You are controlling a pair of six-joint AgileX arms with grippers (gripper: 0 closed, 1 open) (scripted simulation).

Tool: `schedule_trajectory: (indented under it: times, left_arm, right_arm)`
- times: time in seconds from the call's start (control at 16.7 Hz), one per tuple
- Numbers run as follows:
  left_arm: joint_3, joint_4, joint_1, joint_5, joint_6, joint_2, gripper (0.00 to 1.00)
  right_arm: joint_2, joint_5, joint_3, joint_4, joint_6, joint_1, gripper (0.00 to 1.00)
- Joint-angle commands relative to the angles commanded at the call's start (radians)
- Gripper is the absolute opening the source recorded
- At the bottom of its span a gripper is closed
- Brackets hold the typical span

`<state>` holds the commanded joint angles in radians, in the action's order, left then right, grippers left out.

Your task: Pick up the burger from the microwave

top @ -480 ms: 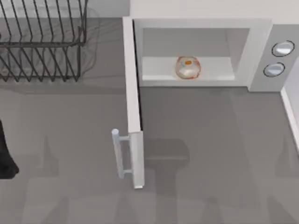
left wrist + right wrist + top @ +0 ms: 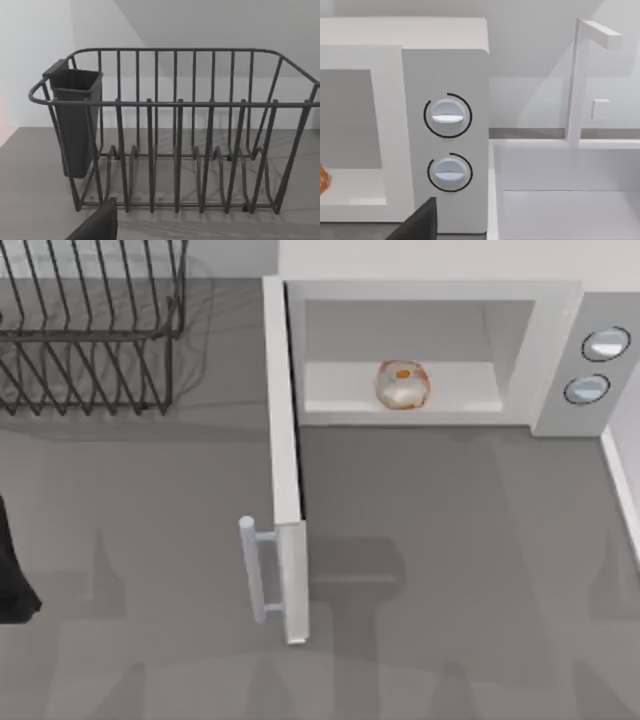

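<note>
Door swung wide, the burger (image 2: pixel 402 386) sits mid-floor in the microwave (image 2: pixel 430 295) at the tabletop's far edge, so reach straight in, low and level; either hand's state: cannot tell.

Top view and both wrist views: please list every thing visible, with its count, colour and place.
microwave: one, white, top view's back right, door open
knobs: two, pale grey, on the microwave's panel
burger: one, tan with orange-red rim, inside the microwave
dish rack: one, black wire, back left
cup: one, dark grey, hung on the rack's end
sink: one, white, beside the microwave, with a white faucet
table: one, grey
left arm: one, black, at the left edge
</note>
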<state>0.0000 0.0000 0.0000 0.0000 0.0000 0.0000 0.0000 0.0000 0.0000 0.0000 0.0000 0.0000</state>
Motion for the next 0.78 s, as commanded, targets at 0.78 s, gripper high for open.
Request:
schedule_trajectory:
  times: [0.78]
  left_arm:
    - [0.000,0.000,0.000,0.000,0.000,0.000,1.00]
  right_arm:
    - [0.000,0.000,0.000,0.000,0.000,0.000,1.00]
